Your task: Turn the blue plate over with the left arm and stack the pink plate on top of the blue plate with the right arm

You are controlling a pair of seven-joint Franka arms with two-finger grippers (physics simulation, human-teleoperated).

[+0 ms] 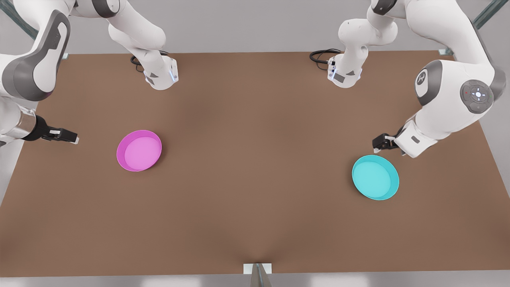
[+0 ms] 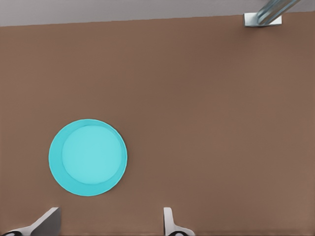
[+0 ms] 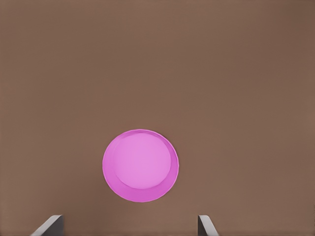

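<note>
Toward the desk's [image 1: 255, 223] left edge in the front view, the right gripper [image 1: 68, 135] is hovering with its fingers spread wide and holding nothing, its fingertips [image 3: 49, 225] framing bare wood in the right wrist view. Near it, the pink plate [image 1: 139, 150] is lying rim up on the left half of the desk, apart from everything. Well across the desk, near the right edge, the blue plate [image 1: 375, 177] is also sitting rim up, so the flip is not yet done. Just beside its far rim the left gripper [image 1: 379, 144] is hanging, jaws wide apart and empty, fingertips [image 2: 168, 221] showing in the left wrist view. Both plates are looking like thin, stiff, light plastic, likely slippery; the low raised rim is probably the only place to pinch, one finger inside and one outside.
</note>
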